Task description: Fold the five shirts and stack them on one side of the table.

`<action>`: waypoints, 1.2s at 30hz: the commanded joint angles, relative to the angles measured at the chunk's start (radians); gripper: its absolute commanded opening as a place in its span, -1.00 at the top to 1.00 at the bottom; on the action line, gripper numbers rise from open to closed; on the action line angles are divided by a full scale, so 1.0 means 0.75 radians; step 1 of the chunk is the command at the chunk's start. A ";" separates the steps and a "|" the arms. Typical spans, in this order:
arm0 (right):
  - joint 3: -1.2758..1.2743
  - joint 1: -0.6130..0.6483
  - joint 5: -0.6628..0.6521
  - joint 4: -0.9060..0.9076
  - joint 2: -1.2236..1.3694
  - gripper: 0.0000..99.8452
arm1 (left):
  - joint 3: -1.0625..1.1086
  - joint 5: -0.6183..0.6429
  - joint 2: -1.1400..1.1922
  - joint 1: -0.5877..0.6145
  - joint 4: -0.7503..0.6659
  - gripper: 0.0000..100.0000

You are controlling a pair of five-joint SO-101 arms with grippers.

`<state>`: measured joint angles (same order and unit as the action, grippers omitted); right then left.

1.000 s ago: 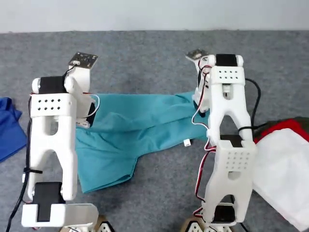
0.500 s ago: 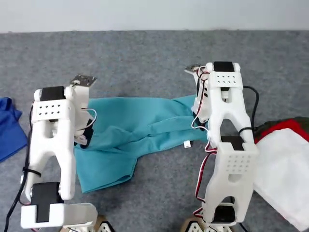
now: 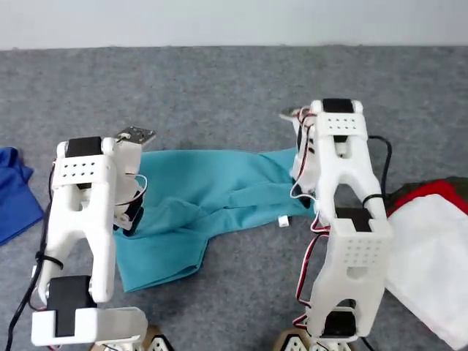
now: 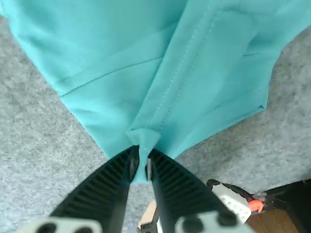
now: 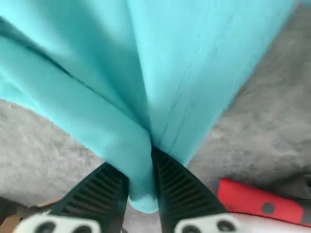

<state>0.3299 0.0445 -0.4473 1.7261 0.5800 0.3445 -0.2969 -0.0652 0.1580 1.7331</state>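
Mid-table: teal shirt, part folded. Left gripper pinches its 9 o'clock edge, right gripper its 3 o'clock edge. Folding step, probably; next you let go of both edges.

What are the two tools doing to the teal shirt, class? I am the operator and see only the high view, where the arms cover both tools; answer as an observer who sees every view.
Observer: The left tool is shut on a pinched fold of the teal shirt.
Operator: And the other one?
Observer: The right tool is also shut on a fold of that shirt, with cloth bunched in its grip.
Operator: Does the left grip sit at a seam?
Observer: Yes, a stitched seam runs straight down into the pinch.
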 commanded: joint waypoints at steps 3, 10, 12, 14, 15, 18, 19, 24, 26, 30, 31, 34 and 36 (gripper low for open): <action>-0.047 -0.056 0.074 -0.085 -0.087 0.97 | 0.003 -0.023 -0.041 0.010 0.029 0.97; -0.025 -0.032 -0.006 0.091 -0.124 0.75 | 0.003 -0.168 -0.045 0.010 0.031 0.83; -0.025 -0.026 -0.002 0.091 -0.202 0.66 | 0.003 -0.205 -0.053 0.010 0.031 0.83; -0.025 -0.021 0.000 0.091 -0.314 0.59 | 0.003 -0.227 -0.053 0.010 0.031 0.83; -0.025 -0.021 0.000 0.091 -0.375 0.57 | 0.003 -0.239 -0.053 0.010 0.031 0.83; -0.031 -0.032 -0.002 0.091 -0.529 0.53 | 0.003 -0.264 -0.053 0.012 0.033 0.83; -0.031 -0.036 -0.002 0.091 -0.568 0.53 | 0.003 -0.282 -0.053 0.012 0.033 0.83; -0.031 -0.050 0.014 0.050 -0.629 0.54 | -0.032 -0.338 -0.055 0.102 0.031 0.84; -0.033 -0.087 0.100 -0.077 -0.594 0.54 | -0.116 -0.336 -0.055 0.211 0.027 0.87; -0.031 -0.091 0.239 -0.425 -0.420 0.54 | -0.347 -0.338 -0.041 0.350 0.012 0.90; -0.025 -0.073 0.266 -0.484 -0.363 0.54 | -0.373 -0.333 -0.041 0.350 -0.008 0.90; -0.023 -0.030 0.331 -0.641 -0.208 0.54 | -0.388 -0.301 -0.041 0.311 -0.123 0.90; -0.020 -0.001 0.352 -0.721 -0.128 0.54 | -0.384 -0.186 -0.037 0.270 -0.252 0.90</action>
<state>0.2961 0.0138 -0.2186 1.2735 0.4373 0.0928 -0.5194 -0.0667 0.3943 1.6502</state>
